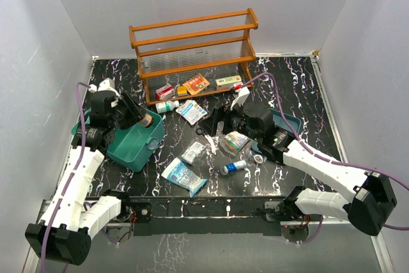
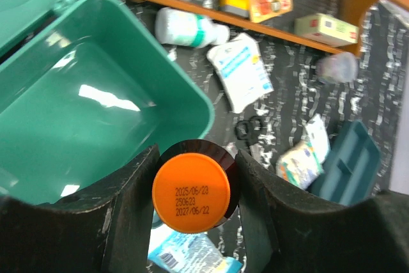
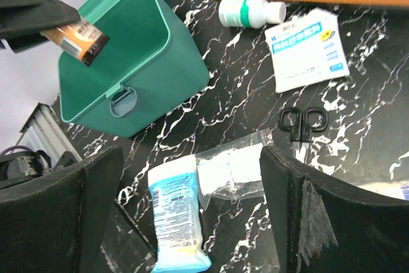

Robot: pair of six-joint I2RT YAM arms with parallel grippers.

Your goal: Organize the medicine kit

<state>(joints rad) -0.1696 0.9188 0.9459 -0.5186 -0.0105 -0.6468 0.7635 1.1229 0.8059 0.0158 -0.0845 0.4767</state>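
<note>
One teal-green medicine kit (image 1: 137, 153), smooth glossy plastic with rounded corners, a small front latch and its hinged lid thrown back, sits at the left of the black marbled counter (image 1: 294, 87). Left jaws clamp a round brown bottle (image 2: 192, 190) with a flat orange cap (image 2: 190, 188) over the kit's rim. Right jaws gape wide, holding nothing, above a crinkly blue-white packet (image 3: 176, 212).

One medicine kit (image 1: 130, 150), one shelf rack (image 1: 192, 30), one blue-grey tray (image 1: 293, 123) and one pair of scissors (image 3: 300, 123). Three bottles: white bottle (image 1: 167, 105), orange-capped bottle (image 2: 192, 190), blue-capped bottle (image 1: 234, 166). Four packets (image 1: 183, 176) on the counter (image 1: 287, 81). Four small boxes (image 1: 196, 84) on the rack.
</note>
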